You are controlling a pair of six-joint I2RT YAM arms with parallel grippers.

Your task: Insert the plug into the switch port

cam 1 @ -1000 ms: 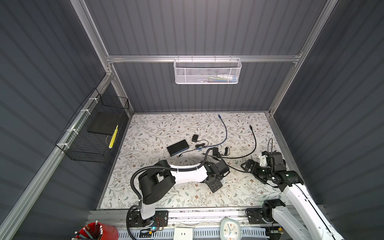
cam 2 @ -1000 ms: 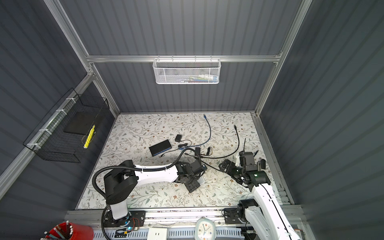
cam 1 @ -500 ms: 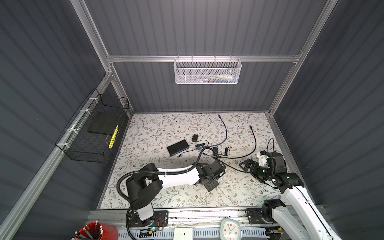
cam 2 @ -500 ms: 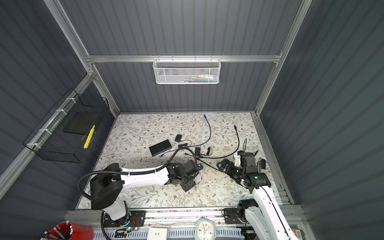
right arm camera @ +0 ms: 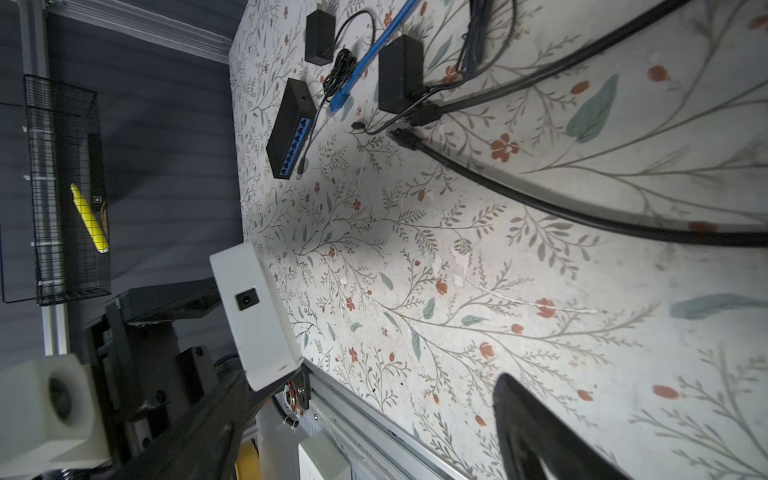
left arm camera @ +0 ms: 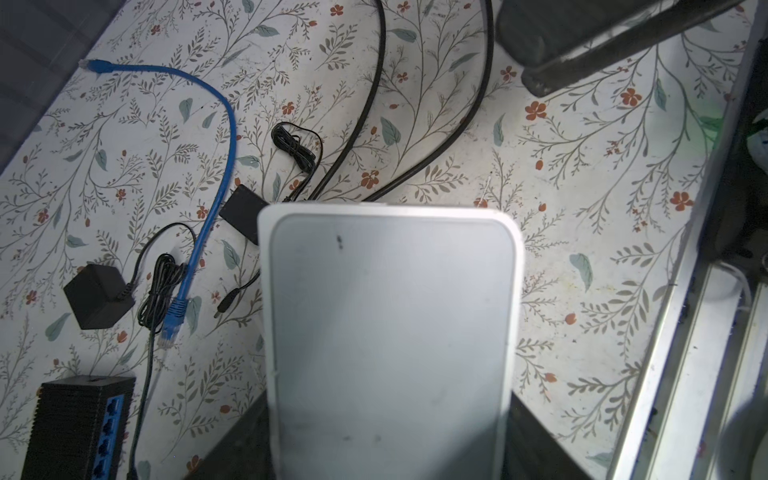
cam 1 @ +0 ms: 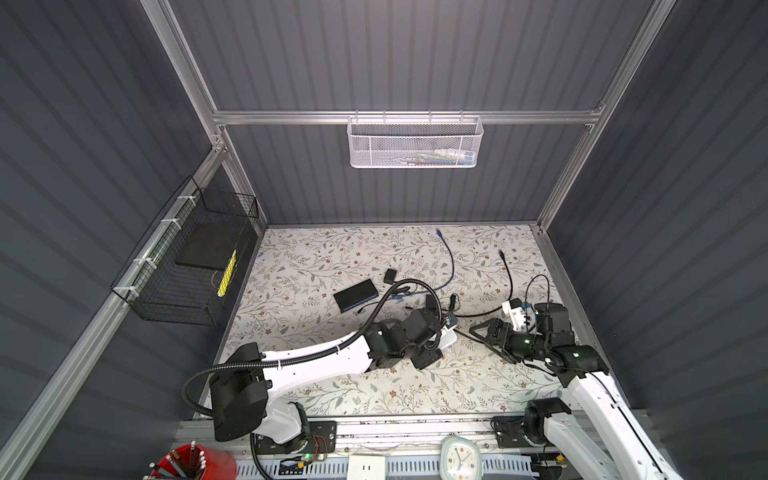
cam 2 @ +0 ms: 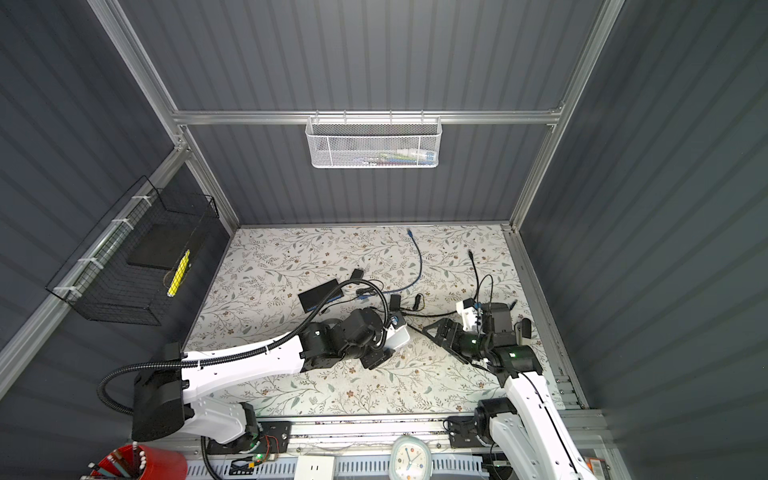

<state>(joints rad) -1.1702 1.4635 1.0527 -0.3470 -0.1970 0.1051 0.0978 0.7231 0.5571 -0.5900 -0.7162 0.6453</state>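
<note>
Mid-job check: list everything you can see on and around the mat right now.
Switch box: one, white, gripped in the left pincer.
Network switch: one, black with blue ports, mid-mat.
Network cable: one, blue, on the mat with both ends free.
Power adapters: two, black, mid-mat with thin leads.
Thick cables: at least two, black, right half of the mat.
Mesh basket: one, white, on the back rail.
Wire basket: one, black, on the left wall, with a yellow item inside.
Pen cup: one, red, front left.
Clock: one, pale, front edge.
Left pincer: shut on the switch box.
Right pincer: open, empty, beside the box.
</note>
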